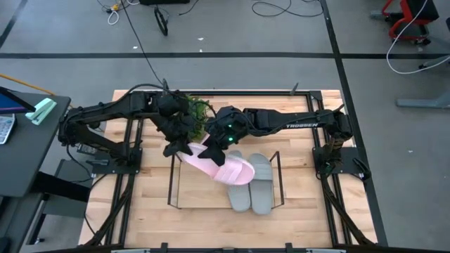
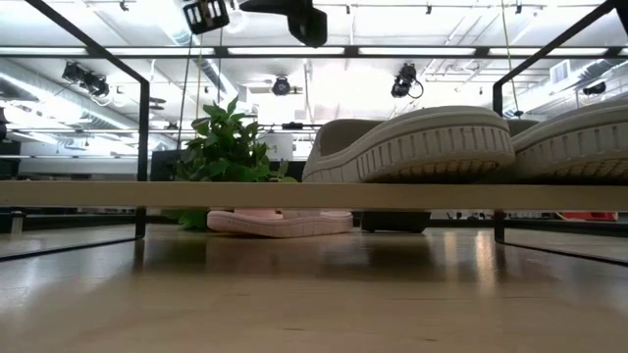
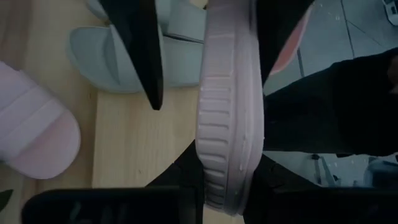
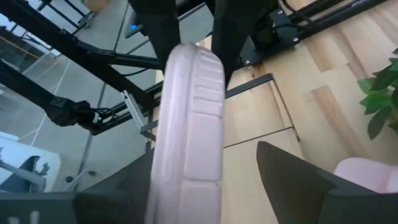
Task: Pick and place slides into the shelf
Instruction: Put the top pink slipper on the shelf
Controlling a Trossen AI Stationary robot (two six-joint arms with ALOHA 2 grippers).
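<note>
One light pink slide (image 1: 228, 169) hangs lifted over the black wire shelf (image 1: 171, 190), between both grippers. My left gripper is shut on it. My right gripper is open. Its fingers stand on either side of the slide's ribbed sole edge (image 3: 230, 124), with a gap at one finger (image 3: 140, 50). Two grey-green slides (image 1: 252, 186) rest side by side on the shelf's right half, soles down (image 2: 422, 142). The second pink slide (image 2: 280, 223) lies sole down on the table behind the shelf (image 3: 31, 130). My left gripper pinches the pink slide between its two fingers, one on each face, with the ribbed sole edge (image 4: 193, 112) turned toward the wrist camera. It grips near the slide's far-left end. The slide is lifted clear and slants out over the shelf.
A green plant in a black pot (image 1: 198, 112) stands just behind the grippers at the table's far side (image 2: 226, 147). The shelf's left half (image 1: 200, 193) holds nothing. Black table-edge rails (image 1: 133, 161) run along both sides of the wooden top.
</note>
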